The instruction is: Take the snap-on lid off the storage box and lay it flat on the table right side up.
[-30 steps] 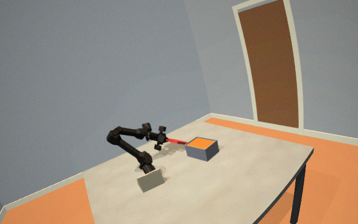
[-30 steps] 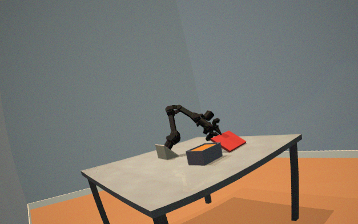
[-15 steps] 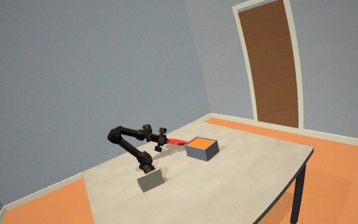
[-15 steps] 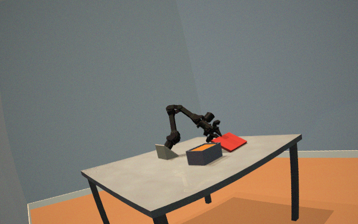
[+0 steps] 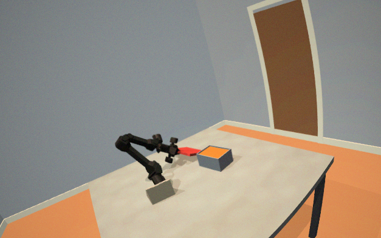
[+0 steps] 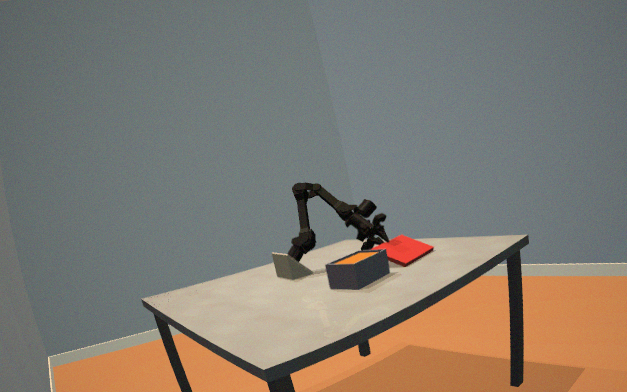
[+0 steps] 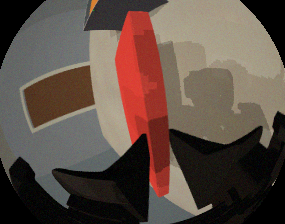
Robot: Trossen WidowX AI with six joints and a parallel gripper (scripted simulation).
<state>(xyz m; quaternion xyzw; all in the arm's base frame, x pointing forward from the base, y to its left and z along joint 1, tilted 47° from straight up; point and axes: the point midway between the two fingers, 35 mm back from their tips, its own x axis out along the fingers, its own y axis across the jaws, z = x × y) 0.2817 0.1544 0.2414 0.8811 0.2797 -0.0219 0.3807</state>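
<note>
so the black gripper (image 5: 177, 151) (image 6: 383, 244) (image 7: 157, 135) has the red lid (image 5: 189, 151) (image 6: 405, 249) (image 7: 143, 80) pinched by one edge right now. one finger sits on each face of it, and most of the lid sticks out past the fingertips, off to one side of the box. it's tilted too, not lying flat, and honestly i can't tell if its low edge is touching the table (image 5: 252, 188) (image 6: 245, 320) (image 7: 203, 30) or not.

the storage box (image 5: 211, 162) (image 6: 360, 272) (image 7: 123, 19) is standing upright on the table with its top uncovered, and you can see orange inside the dark grey-blue walls. the lid is well clear of the opening, just beside the box and near its side, though i can't say for sure whether the two are touching.

the black arm (image 5: 137, 155) (image 6: 303, 215) bends up from a grey wedge-shaped base (image 5: 161, 194) (image 6: 285, 267) on the same table, then slopes down to the gripper. in the wrist view you're looking along the lid almost edge-on, running up from between the dark fingers toward the box, with blocky shadows on the tabletop next to it.
</note>
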